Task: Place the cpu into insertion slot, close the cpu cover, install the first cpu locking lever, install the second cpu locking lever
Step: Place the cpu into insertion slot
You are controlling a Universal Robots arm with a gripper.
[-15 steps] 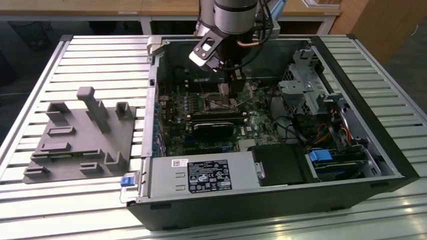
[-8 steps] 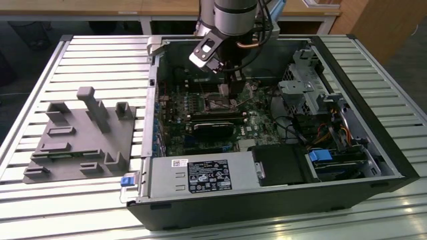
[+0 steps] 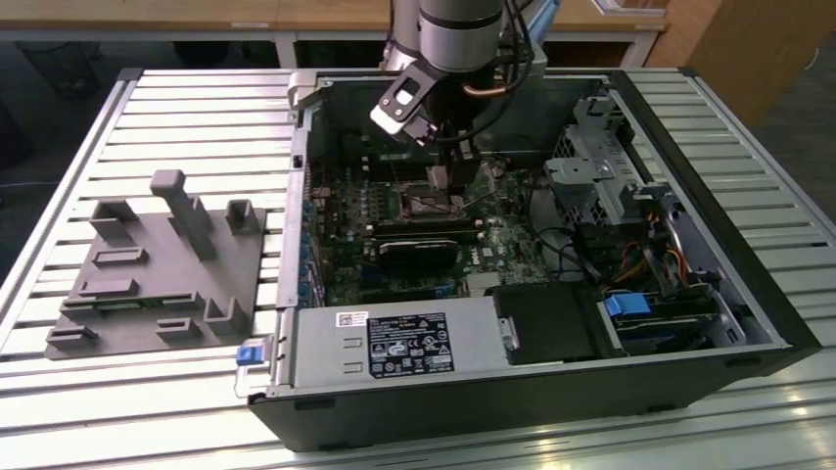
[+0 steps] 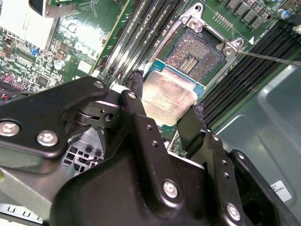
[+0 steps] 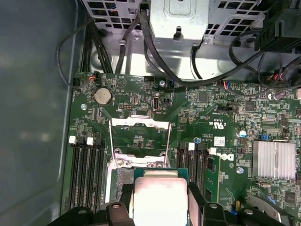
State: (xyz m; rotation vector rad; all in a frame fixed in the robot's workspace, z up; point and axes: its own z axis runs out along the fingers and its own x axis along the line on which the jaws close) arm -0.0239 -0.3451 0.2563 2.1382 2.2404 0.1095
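My gripper (image 4: 167,96) is shut on the cpu (image 4: 170,94), a flat square chip with a dull silver top and green edge. One black finger (image 4: 135,92) presses on each of two opposite sides. The cpu hangs just above the motherboard, beside and partly over the insertion slot (image 4: 195,54), which lies bare with its pin field exposed. In the first wrist view the cpu (image 5: 160,197) covers part of the insertion slot (image 5: 123,181), and the cpu cover (image 5: 141,122) lies flipped open beyond it. In the exterior view the gripper (image 3: 441,174) reaches down into the case over the insertion slot (image 3: 436,203).
Long black memory slots (image 5: 87,174) flank the socket on both sides. A thin metal lever rod (image 4: 268,57) sticks out by the socket. A black fan (image 3: 418,257), drive cage (image 3: 594,171) and cables (image 5: 141,42) crowd the case. A grey fixture (image 3: 157,264) sits on the table.
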